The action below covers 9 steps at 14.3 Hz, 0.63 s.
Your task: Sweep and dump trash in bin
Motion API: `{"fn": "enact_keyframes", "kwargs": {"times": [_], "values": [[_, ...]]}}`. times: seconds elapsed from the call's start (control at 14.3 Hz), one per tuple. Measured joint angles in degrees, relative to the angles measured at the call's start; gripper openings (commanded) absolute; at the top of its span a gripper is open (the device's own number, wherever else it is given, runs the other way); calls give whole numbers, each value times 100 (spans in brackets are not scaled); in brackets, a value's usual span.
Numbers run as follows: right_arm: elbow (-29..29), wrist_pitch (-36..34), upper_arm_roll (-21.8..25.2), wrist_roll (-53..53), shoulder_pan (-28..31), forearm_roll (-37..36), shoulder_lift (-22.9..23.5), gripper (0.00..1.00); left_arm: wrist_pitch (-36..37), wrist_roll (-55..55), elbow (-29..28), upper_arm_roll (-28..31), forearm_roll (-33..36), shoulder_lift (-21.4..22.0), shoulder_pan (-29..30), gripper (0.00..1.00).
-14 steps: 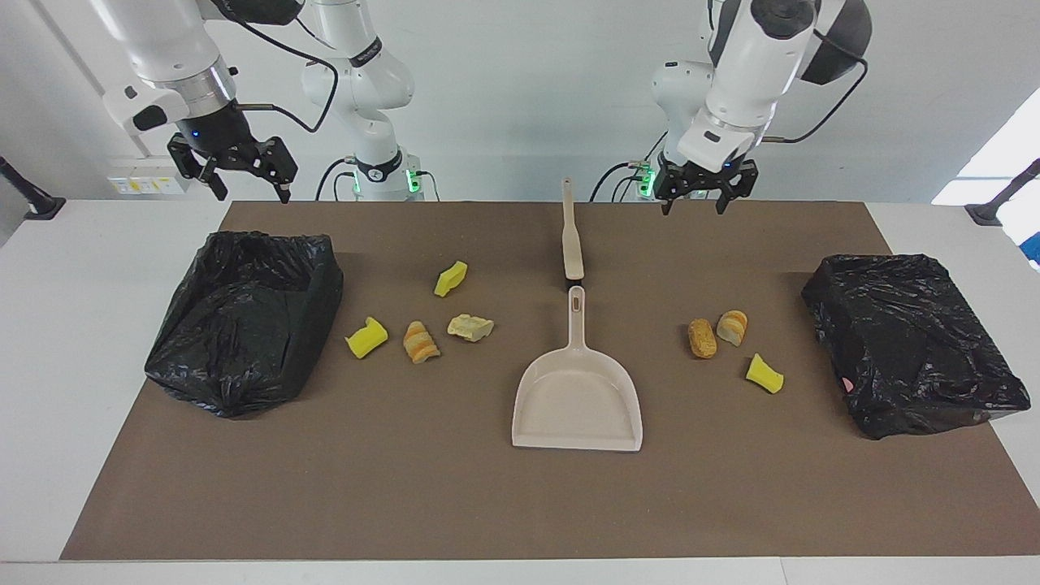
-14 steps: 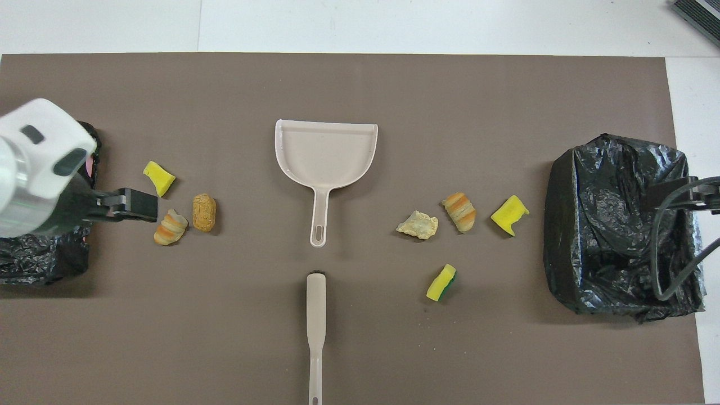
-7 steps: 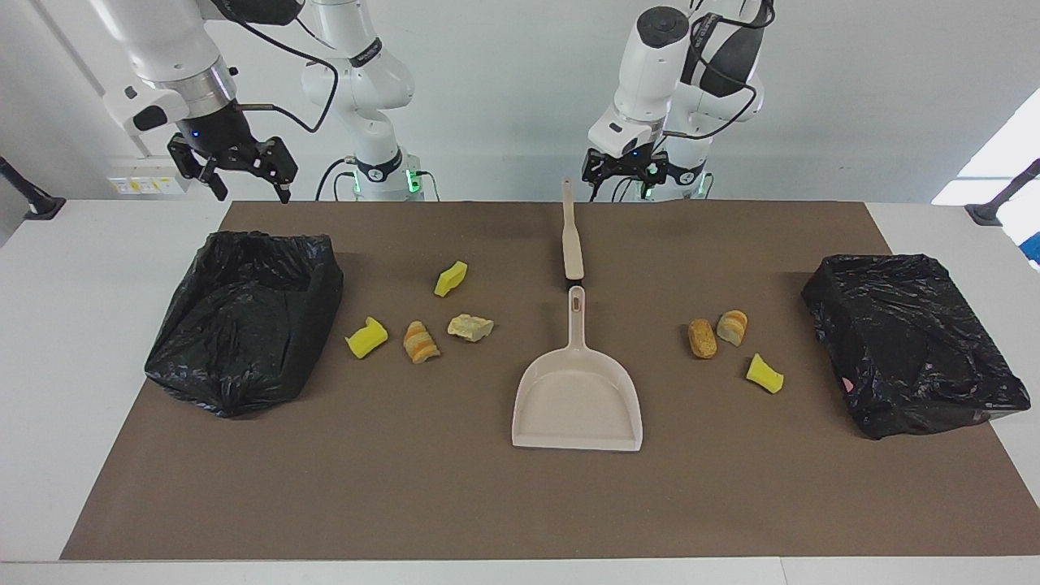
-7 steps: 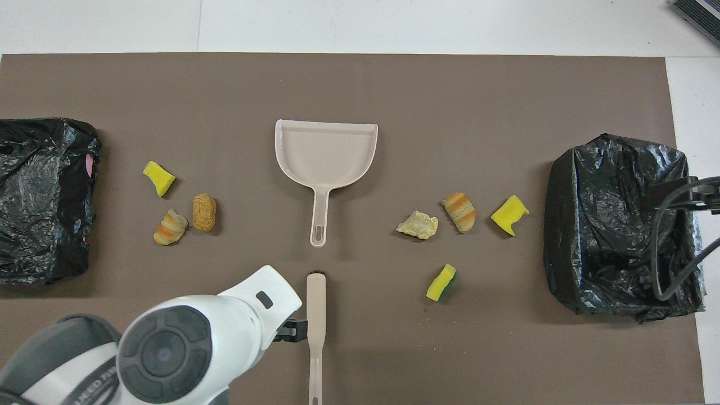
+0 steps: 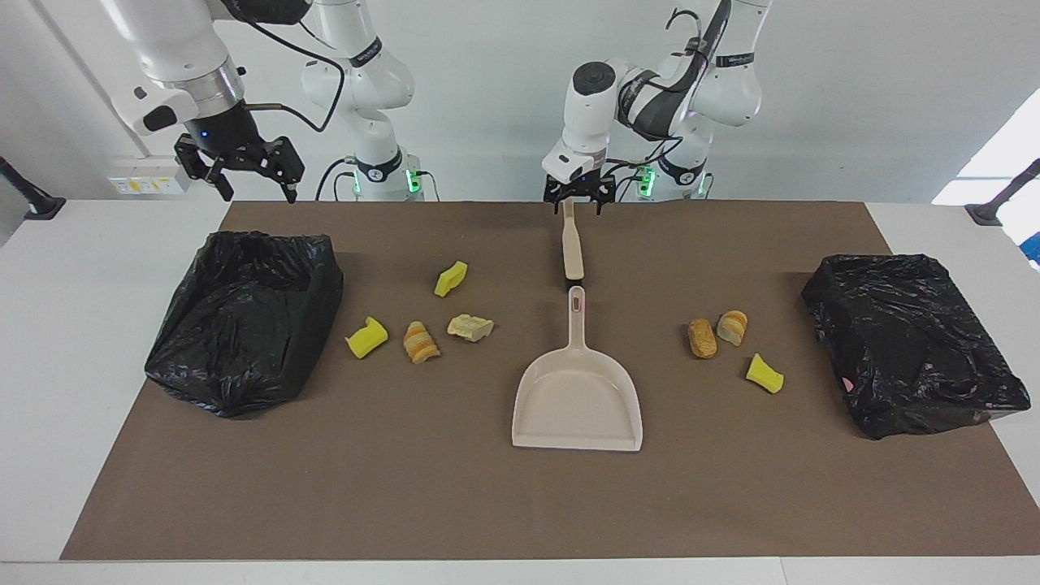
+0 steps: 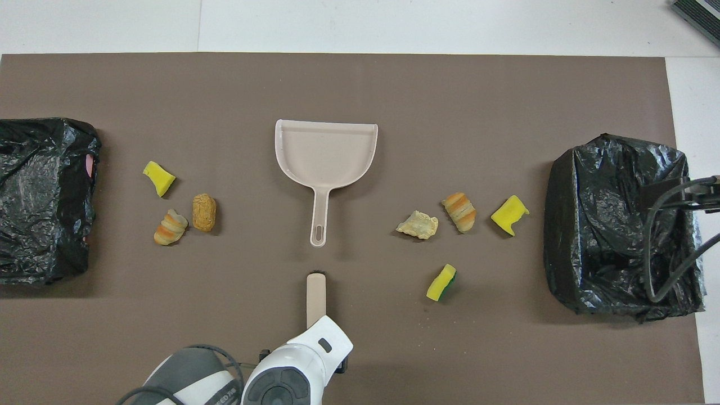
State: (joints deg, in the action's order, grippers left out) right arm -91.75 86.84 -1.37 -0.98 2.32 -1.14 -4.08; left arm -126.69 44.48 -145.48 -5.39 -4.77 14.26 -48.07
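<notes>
Nearest the robots, the left pincer (image 5: 578, 202) hangs with its fingers spread over the thin end of the brush (image 5: 572, 244), which lies on the brown surface (image 5: 455, 504) with its handle pointing toward the robots. The fingers do not yet touch the handle. The right pincer (image 5: 244, 175) waits, also spread and empty, in the air near the robots' edge of the black-lined bin (image 5: 244, 317) at the right arm's end.

The step in hand looks like picking up the brush. To do it well, the left pincer should straddle the narrow handle squarely, come down until the fingers bracket it, then close firmly so the brush does not swivel during sweeping.

Just past the brush head lies the dustpan (image 5: 578, 398), its handle toward the robots and its mouth facing away.

The trash is unswept: four pieces (image 5: 421, 341) lie between the dustpan and the right arm's bin, three pieces (image 5: 715, 337) between the dustpan and the other bin (image 5: 910, 341).
</notes>
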Motion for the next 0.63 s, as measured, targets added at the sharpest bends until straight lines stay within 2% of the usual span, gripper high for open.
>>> {"fn": "enact_keyframes", "kwargs": {"times": [0.49, 0.63], "values": [[3, 12, -206, -1, -32, 5, 293, 100, -279, 552, -179, 1, 0, -25, -642, 100], [21, 95, -379, -68, -39, 5, 498, 100, -279, 566, -187, 3, 0, -25, -668, 77]]}}
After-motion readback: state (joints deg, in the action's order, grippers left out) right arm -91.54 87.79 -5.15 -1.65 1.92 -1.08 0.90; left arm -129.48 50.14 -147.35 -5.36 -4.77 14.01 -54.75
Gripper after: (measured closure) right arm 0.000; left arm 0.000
